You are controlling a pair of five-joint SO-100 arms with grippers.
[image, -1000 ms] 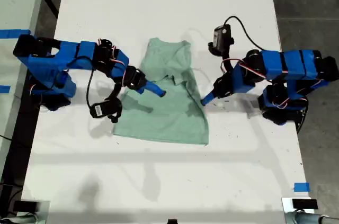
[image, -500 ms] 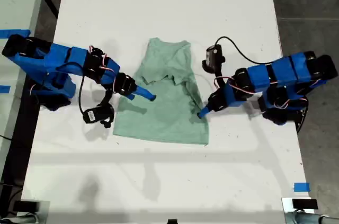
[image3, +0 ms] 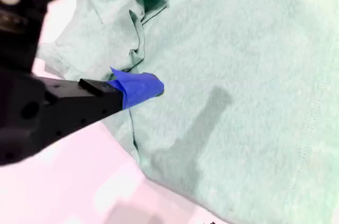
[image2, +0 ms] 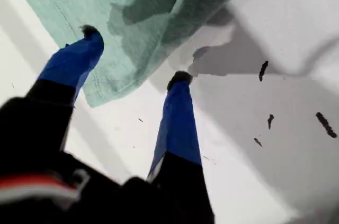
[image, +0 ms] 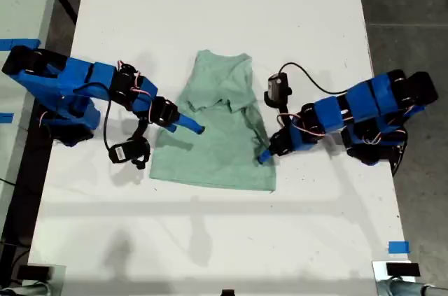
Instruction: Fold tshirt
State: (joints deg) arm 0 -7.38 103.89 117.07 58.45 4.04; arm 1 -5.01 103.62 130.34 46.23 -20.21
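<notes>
Hand [image2: 132, 54] spread wide, straddling tshirt [image2: 132, 17] edge.

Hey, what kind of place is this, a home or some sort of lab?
Most likely a robotics lab or workshop, not a home. Two blue arms are mounted on a bare white table, blue tape marks sit on it, the floor looks like concrete, and the only cloth is one tshirt.

No readable text, label, brand, number or sign appeared in any view; the tshirt [image: 218, 128] was plain and unprinted, the white table [image: 210, 2] bore no lettering, and the blue tape pieces [image: 398, 247] carried no writing.
</notes>
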